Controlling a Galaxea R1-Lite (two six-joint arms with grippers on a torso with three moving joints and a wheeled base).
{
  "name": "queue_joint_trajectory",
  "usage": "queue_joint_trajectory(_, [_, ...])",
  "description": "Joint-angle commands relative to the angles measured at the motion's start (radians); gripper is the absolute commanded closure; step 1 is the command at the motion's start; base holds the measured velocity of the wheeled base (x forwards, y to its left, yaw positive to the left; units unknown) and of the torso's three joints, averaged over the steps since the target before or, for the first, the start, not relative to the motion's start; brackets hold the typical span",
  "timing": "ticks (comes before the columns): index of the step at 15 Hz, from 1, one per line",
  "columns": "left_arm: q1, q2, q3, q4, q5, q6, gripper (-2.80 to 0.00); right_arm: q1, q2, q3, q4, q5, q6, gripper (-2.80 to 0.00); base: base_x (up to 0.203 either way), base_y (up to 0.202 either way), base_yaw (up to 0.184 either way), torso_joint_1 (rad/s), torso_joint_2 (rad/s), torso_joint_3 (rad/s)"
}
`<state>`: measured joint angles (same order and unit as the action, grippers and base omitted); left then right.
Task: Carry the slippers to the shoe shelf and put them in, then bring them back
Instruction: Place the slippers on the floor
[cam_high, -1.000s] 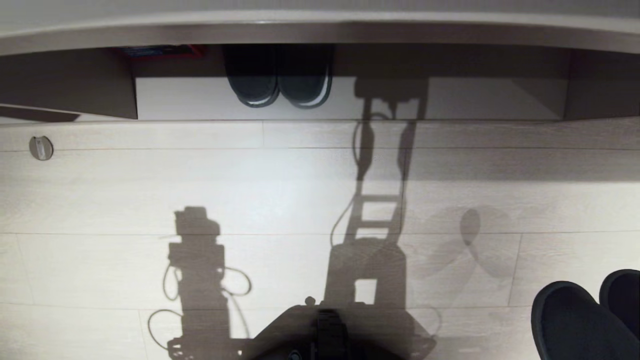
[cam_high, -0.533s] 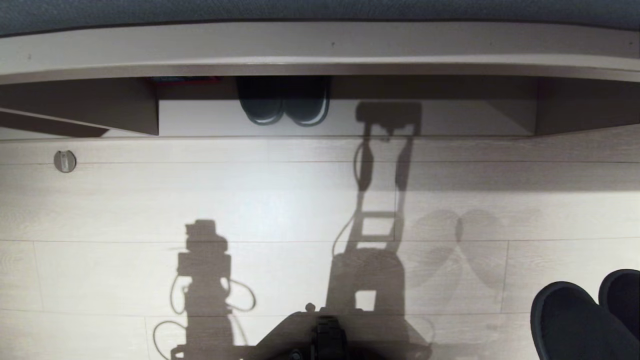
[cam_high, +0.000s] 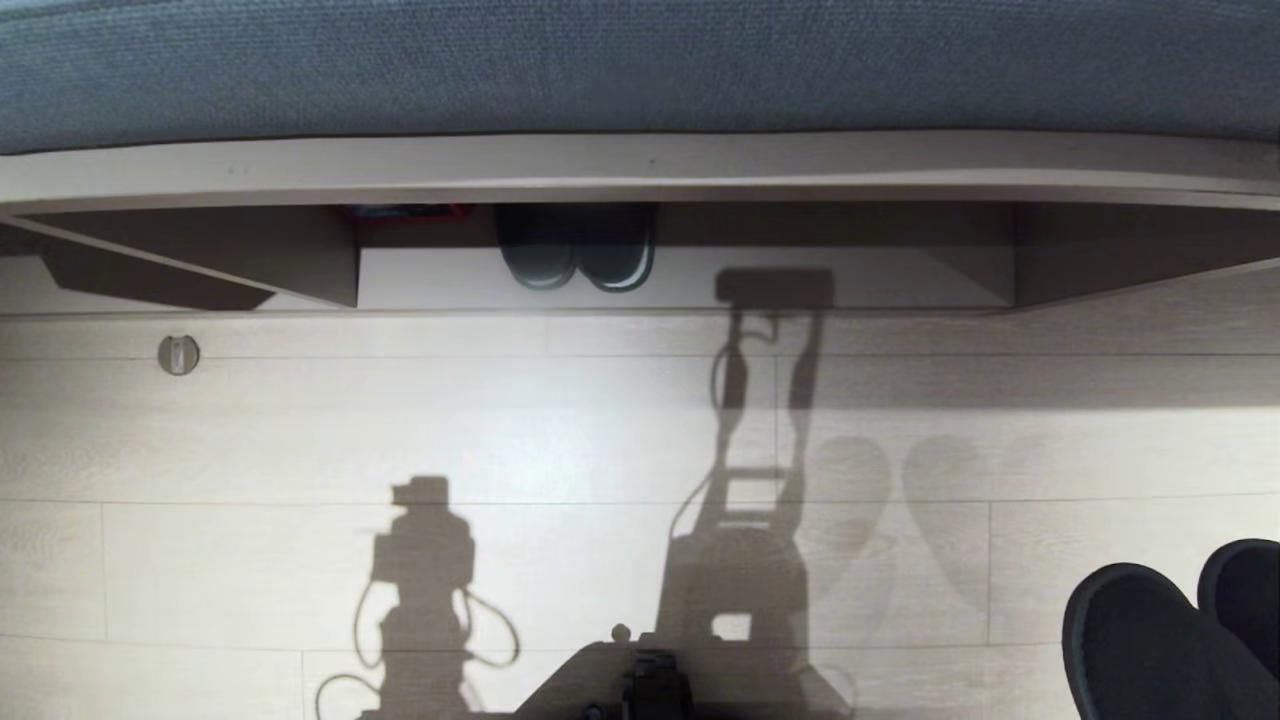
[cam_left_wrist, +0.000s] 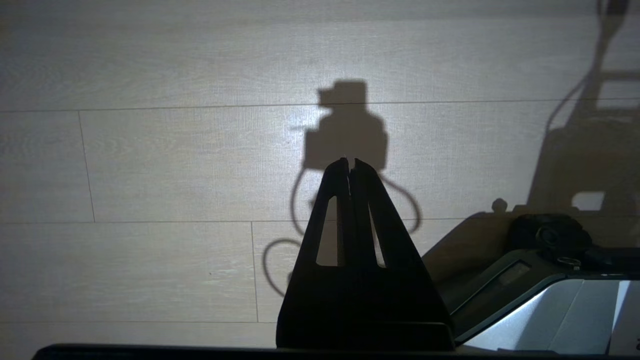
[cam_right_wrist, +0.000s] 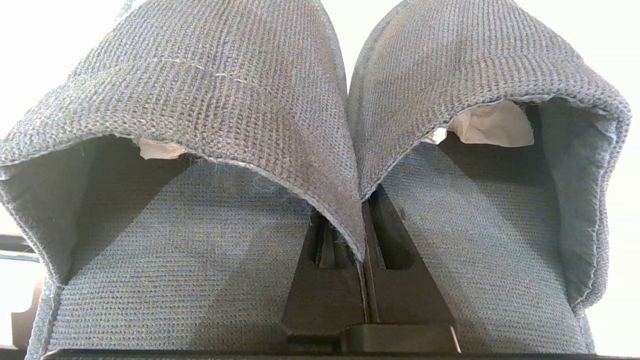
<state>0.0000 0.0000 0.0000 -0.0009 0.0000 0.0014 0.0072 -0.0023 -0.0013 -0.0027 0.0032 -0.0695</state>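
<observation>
Presently right gripper (cam_right_wrist: 364, 220) fingers pinch the slippers (cam_right_wrist: 280, 125) by their touching inner edges; left gripper (cam_left_wrist: 350, 162) fingers closed, empty, over floor; risk: thin pinch slips, dropping one short of the shoe shelf (cam_high: 690, 290).

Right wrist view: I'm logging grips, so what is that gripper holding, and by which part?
The right gripper is shut on the slippers, pinching the two inner side edges where they meet between the shoes.
</observation>
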Motion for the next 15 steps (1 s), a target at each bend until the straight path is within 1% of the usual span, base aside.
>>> queue_joint_trajectory(1, [0.000, 0.000, 0.000, -0.001, 0.000, 0.000, 0.00, 0.000, 0.004, 0.000, 0.000, 0.000, 0.000, 0.00, 0.000, 0.000, 0.000, 0.002, 0.00, 0.203])
queue_joint_trajectory(15, [0.000, 0.002, 0.000, -0.001, -0.002, 0.000, 0.00, 0.000, 0.004, 0.000, 0.000, 0.001, 0.000, 0.00, 0.000, 0.000, 0.000, 0.002, 0.00, 0.203])
